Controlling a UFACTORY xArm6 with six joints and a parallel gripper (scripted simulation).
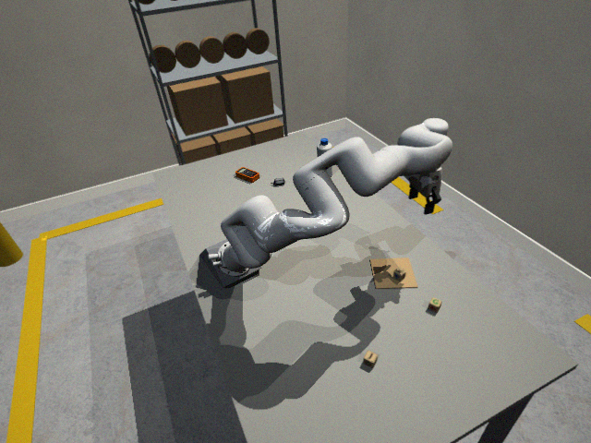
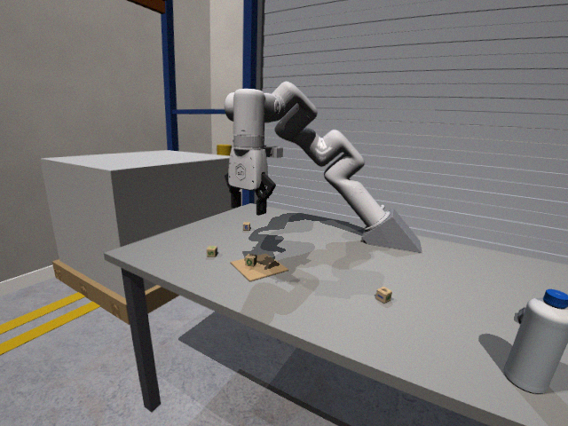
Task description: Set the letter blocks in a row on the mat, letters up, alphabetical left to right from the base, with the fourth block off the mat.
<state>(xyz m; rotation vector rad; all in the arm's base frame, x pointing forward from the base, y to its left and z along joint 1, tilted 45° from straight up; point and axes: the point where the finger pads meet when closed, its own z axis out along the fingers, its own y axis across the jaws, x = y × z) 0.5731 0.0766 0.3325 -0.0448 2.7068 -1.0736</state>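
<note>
A brown mat (image 1: 391, 272) (image 2: 259, 268) lies on the table in front of the robot's base. One small wooden block (image 1: 398, 274) (image 2: 249, 259) sits on the mat. A second block (image 1: 434, 304) (image 2: 211, 250) with a green mark lies off the mat, towards the table edge. A third block (image 1: 370, 357) (image 2: 247, 225) lies off the mat, further from it. A fourth block (image 2: 383, 294) lies off the mat on the bottle's side; the arm hides it in the top view. The letters are too small to read. My gripper (image 1: 425, 197) (image 2: 249, 201) hangs high above the table, open and empty.
A white bottle with a blue cap (image 1: 324, 145) (image 2: 539, 341) stands near a table corner. An orange meter (image 1: 247, 173) and a small dark object (image 1: 278, 181) lie behind the base. A shelf rack (image 1: 214, 80) stands beyond the table.
</note>
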